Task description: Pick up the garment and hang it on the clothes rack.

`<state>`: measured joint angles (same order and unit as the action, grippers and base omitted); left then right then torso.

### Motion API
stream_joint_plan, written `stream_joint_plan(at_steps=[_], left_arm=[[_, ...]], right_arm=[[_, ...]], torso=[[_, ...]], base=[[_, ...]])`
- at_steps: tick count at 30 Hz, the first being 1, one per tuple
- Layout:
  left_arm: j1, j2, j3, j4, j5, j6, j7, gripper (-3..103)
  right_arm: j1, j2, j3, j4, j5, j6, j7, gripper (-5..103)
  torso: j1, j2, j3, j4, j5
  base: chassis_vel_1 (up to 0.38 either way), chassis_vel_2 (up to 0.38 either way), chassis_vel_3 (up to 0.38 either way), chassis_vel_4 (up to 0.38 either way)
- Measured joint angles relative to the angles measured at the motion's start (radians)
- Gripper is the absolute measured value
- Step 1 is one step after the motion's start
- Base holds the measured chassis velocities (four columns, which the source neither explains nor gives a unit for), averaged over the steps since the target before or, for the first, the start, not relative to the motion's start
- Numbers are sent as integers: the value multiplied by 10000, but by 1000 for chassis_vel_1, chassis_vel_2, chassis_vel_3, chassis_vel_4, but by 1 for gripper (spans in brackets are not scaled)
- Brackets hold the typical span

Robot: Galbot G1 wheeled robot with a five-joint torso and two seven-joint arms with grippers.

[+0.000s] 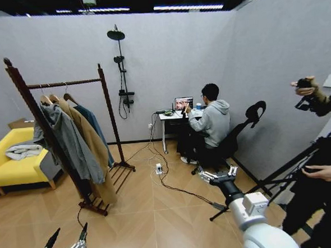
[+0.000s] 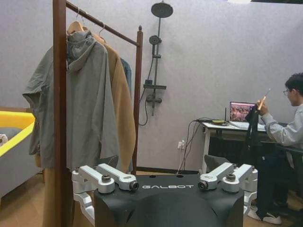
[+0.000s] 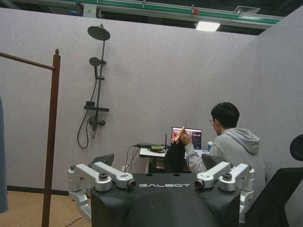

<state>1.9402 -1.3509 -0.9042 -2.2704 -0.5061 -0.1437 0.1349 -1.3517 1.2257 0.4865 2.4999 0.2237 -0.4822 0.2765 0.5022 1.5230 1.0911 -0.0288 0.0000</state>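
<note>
Approach was the step in hand: garment still in the seated man's hand, both grippers empty, jaws apart, well short of it.

Grey partition walls, wood-plank floor in light brown. Black shower fixture mounted on back wall. Yellow sofa at left with pale cloth on it. Small white desk with open laptop at back wall, black office chair nearby. Cables trail across floor to power strip. Ceiling strip lights on.
</note>
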Motion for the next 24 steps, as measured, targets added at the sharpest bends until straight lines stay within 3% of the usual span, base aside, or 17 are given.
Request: stream_joint_plan(at_steps=[24], left_arm=[[0,0,0,0,0,0,0,100]], right_arm=[[-103,321,-93,-224,-129,311,49,100]], torso=[[0,-1,1,1,-1]], base=[[95,-97,-102,92]])
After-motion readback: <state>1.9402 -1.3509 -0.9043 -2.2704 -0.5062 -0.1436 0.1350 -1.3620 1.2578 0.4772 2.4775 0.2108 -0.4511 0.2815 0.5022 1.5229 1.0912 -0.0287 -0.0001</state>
